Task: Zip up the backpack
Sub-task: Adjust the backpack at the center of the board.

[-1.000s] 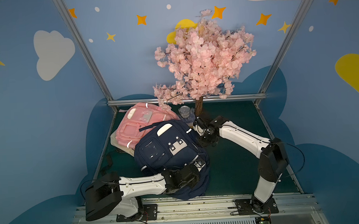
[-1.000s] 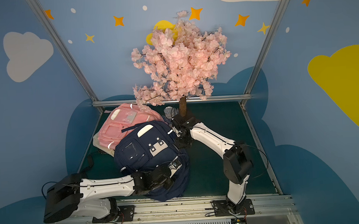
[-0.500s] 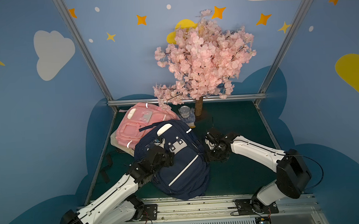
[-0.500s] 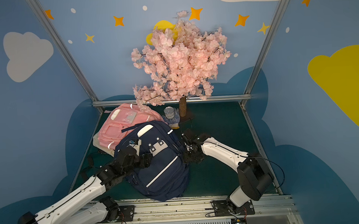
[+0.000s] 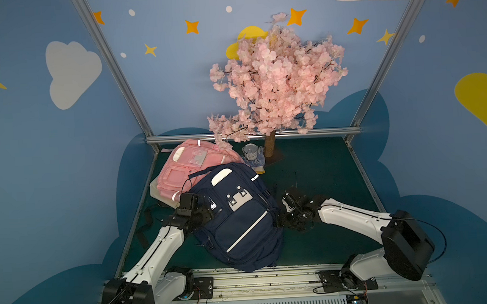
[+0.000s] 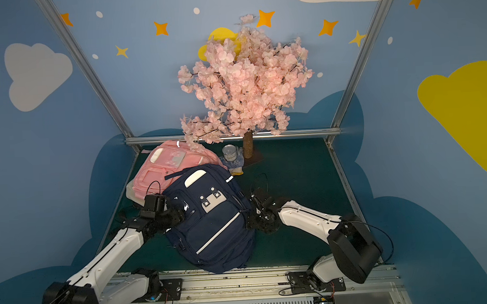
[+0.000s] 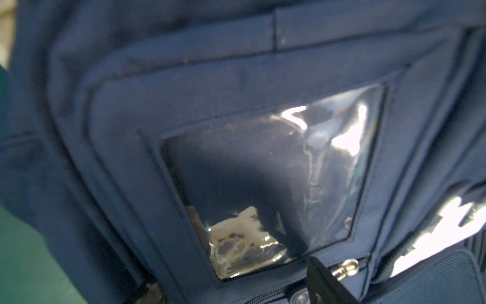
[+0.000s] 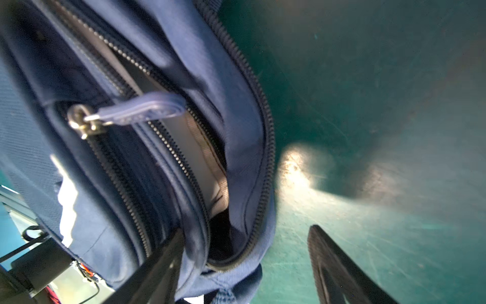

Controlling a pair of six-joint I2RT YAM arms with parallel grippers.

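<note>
The navy backpack (image 5: 240, 215) lies flat on the green table (image 5: 323, 177). The right gripper (image 8: 247, 230) is spread at the backpack's side, one finger (image 8: 163, 263) against its gaping zipper (image 8: 210, 163). On the opposite side, the left gripper (image 7: 231, 272), also spread, sits over its clear window pocket (image 7: 276, 184).

Backpack (image 5: 240, 221) in front, other backpack (image 5: 186, 167) behind — tree (image 5: 276, 82) rearmost

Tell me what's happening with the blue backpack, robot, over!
Left hand open, at window pocket of navy backpack. Right hand open, astride the gaping zipper edge; zipper pull untouched. Pink backpack behind, off the zipper.
</note>
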